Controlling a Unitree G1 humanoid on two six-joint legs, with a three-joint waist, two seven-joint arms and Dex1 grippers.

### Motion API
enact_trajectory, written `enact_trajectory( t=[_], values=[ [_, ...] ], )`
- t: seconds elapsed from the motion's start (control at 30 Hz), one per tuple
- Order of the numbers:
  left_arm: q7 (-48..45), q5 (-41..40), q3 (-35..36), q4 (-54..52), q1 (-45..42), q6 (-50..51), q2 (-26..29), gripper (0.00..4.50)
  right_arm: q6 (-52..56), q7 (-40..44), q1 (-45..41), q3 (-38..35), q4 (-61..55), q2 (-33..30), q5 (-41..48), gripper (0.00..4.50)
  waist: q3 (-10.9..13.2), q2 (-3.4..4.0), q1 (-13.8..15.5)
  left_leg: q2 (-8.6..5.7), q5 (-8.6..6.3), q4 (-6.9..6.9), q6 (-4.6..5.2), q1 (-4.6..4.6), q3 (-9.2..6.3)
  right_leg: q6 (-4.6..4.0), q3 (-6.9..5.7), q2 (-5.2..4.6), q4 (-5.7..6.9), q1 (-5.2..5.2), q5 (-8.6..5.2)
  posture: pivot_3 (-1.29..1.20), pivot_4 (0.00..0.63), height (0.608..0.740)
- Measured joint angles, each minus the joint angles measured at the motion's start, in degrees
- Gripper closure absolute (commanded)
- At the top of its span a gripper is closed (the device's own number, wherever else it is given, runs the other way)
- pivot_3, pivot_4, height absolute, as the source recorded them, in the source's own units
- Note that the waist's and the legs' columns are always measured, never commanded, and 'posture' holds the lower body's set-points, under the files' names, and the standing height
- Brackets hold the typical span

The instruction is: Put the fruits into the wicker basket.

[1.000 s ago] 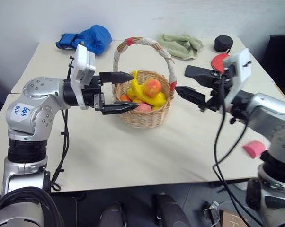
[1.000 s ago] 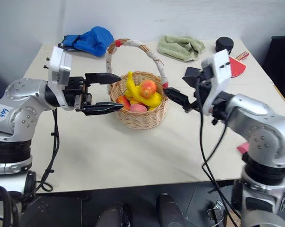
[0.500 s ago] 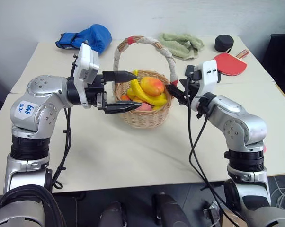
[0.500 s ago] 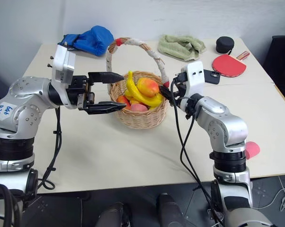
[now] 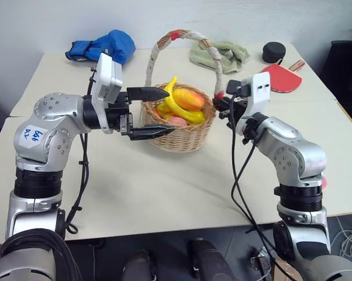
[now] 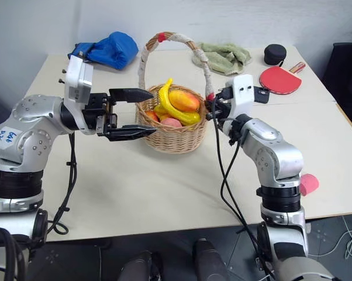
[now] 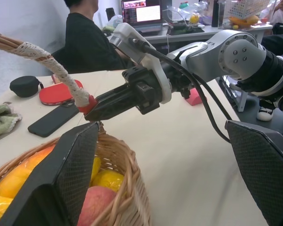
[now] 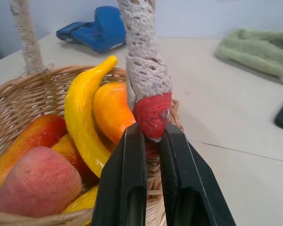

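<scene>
At the wicker basket (image 5: 185, 132) of fruits (image 5: 182, 105): right fingers (image 8: 179, 179) clamped on its handle, left fingers (image 5: 148, 92) spread apart.

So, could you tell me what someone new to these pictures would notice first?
Most likely the wicker basket in the middle of the table, heaped with toy fruits: a yellow banana, a mango and a peach. Next, the right pincer is shut on the red band at the foot of the basket's handle, while the left pincer stands open at the opposite rim.
</scene>
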Motion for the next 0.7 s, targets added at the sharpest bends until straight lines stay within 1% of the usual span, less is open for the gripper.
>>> enact_trajectory(
  t=[0.1,0.17,0.27,0.37,0.43,0.53,0.6,0.7],
  values=[
    [-0.21,0.00,-0.27,0.74,-0.22,-0.30,-0.94,0.00,-0.38,0.09,3.78,-4.27,-3.73,-5.63,-0.49,4.41,0.00,0.00,0.63,-0.04,-0.01,-0.01,0.01,-0.05,0.01,0.01,0.02,-0.01,-0.14,0.01,0.00,0.00,0.150,0.740],
    [-0.40,-0.01,-0.53,0.89,-0.50,-0.36,-1.22,0.00,-1.04,0.91,7.48,-8.99,-5.39,-10.50,-0.74,4.41,0.00,0.00,1.11,-0.05,0.00,-0.04,0.01,-0.05,0.04,0.01,0.04,0.01,-0.24,0.01,0.00,0.00,0.150,0.740],
    [-0.81,-0.10,-0.58,0.90,-0.79,-0.39,-1.72,0.00,-2.41,2.68,13.62,-16.25,-6.30,-15.88,-1.13,4.41,0.00,0.00,1.31,-0.20,0.00,-0.04,0.01,-0.04,0.09,0.01,0.08,0.05,-0.32,0.05,0.00,0.00,0.150,0.740],
    [-1.02,-0.10,-0.98,0.98,-1.42,-0.42,-3.25,0.00,-3.50,3.11,17.96,-21.16,-6.41,-17.30,-1.28,4.41,0.00,0.01,1.06,-0.23,0.01,-0.05,0.01,0.06,0.22,0.01,0.12,0.08,-0.20,0.05,0.00,0.00,0.150,0.740],
    [-1.24,-0.08,-1.80,1.17,-2.11,-0.61,-4.40,0.00,-5.60,3.21,22.38,-24.30,-6.39,-17.47,-1.97,4.41,0.00,0.01,1.18,-0.23,0.03,-0.06,-0.02,0.07,0.18,0.01,0.16,0.11,-0.19,0.06,0.00,0.00,0.150,0.740],
    [-1.43,-0.01,-2.21,2.48,-2.34,-0.89,-5.45,0.00,-7.95,3.14,26.67,-27.34,-5.46,-17.27,-2.99,4.41,0.01,0.04,1.08,-0.24,0.03,-0.07,-0.03,0.12,0.24,0.01,0.18,0.12,-0.17,0.05,0.00,0.00,0.150,0.740],
    [-1.61,0.26,-2.42,3.23,-2.45,-1.00,-5.85,0.00,-9.74,3.26,28.89,-29.09,-5.34,-16.56,-2.87,3.68,0.01,0.04,1.06,-0.23,0.03,-0.06,-0.03,0.17,0.27,0.01,0.18,0.13,-0.13,0.07,0.00,0.00,0.150,0.740],
    [-2.13,0.67,-2.50,3.95,-2.96,-1.46,-5.94,0.00,-9.84,4.37,32.31,-30.52,-5.52,-15.83,-1.46,2.77,0.01,0.05,1.17,-0.25,0.04,-0.06,-0.04,0.18,0.26,0.01,0.18,0.14,-0.10,0.08,0.00,0.00,0.150,0.740]
  ],
)
